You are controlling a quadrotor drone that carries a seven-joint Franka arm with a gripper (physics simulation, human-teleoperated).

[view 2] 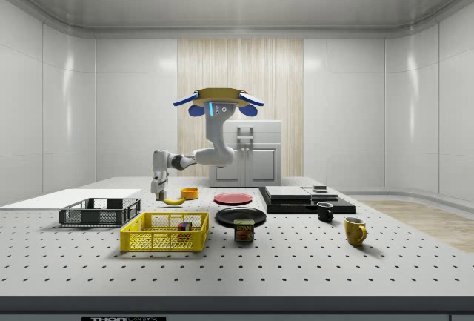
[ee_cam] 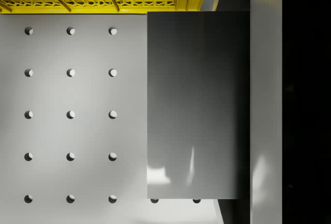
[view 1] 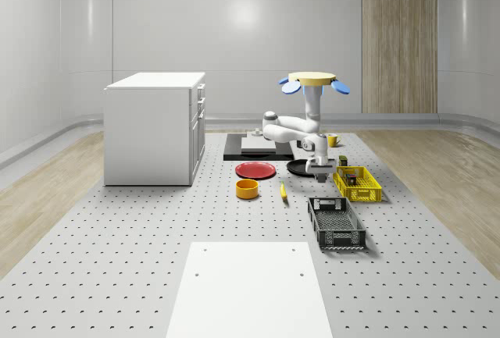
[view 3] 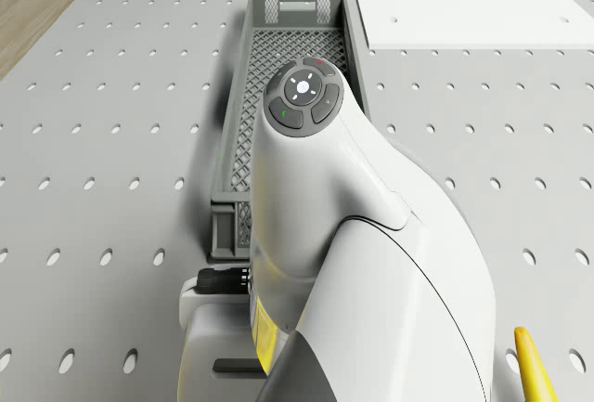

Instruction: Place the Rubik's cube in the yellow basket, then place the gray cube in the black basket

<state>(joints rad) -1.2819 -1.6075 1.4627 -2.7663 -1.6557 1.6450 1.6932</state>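
Hovering over the desk [view 1: 117, 260] near the black basket [view 1: 337, 224], gripper [view 1: 319, 171] clamped on the gray cube [ee_cam: 196, 105], Rubik's cube [view 2: 184, 227] already in the yellow basket [view 2: 164, 232]; an early release would likely miss the black basket.

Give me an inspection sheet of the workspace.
Surface: perforated table, white panel at the near end.
Job's things: Rubik's cube in yellow basket; gray cube off the table, looks held; black basket holds nothing seen.
Clutter: red plate, orange bowl, banana, black pan, can, two mugs.
Grippers: gripper low beside the yellow basket, apparently shut on the gray cube; drone hovers above the table.
Cables: nothing seen.
Surroundings: white cabinet, wood wall panel.
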